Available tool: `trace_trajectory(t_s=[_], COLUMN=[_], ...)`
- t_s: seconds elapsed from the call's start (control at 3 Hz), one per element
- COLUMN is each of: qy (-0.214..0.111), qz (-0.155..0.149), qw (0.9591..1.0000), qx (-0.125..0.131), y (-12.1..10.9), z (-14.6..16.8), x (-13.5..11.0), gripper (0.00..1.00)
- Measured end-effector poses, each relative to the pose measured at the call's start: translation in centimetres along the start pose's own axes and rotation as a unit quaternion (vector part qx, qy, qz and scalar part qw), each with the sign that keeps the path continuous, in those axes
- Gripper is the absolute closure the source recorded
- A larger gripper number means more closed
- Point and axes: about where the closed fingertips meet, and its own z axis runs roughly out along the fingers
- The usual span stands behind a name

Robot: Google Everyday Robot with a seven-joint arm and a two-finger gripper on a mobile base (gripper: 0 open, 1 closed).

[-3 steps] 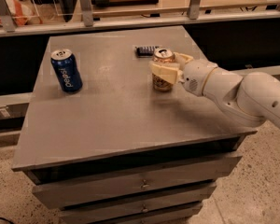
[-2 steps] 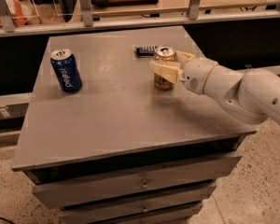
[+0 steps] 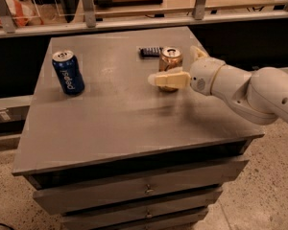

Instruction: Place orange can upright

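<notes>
Blue can (image 3: 67, 73), dark flat object (image 3: 150, 51), grey table (image 3: 110, 123)

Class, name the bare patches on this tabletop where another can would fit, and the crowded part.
Free: the wide front strip of the table, and the middle between blue can and orange can. Crowded: back right, where the gripper is at the orange can, near a small dark object.

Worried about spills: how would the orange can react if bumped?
The orange can stands upright and tall for its base, so it likely tips; being round, it would probably then roll. The gripper straddling it could knock it.
</notes>
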Motion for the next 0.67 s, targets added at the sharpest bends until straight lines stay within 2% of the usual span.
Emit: trace_trajectory(t_s=[0.67], qy=[0.021], qz=[-0.03], qw=[0.9986], qx=[-0.04], y=[-0.5], z=[-2.5], x=[-0.2], gripper=[0.0])
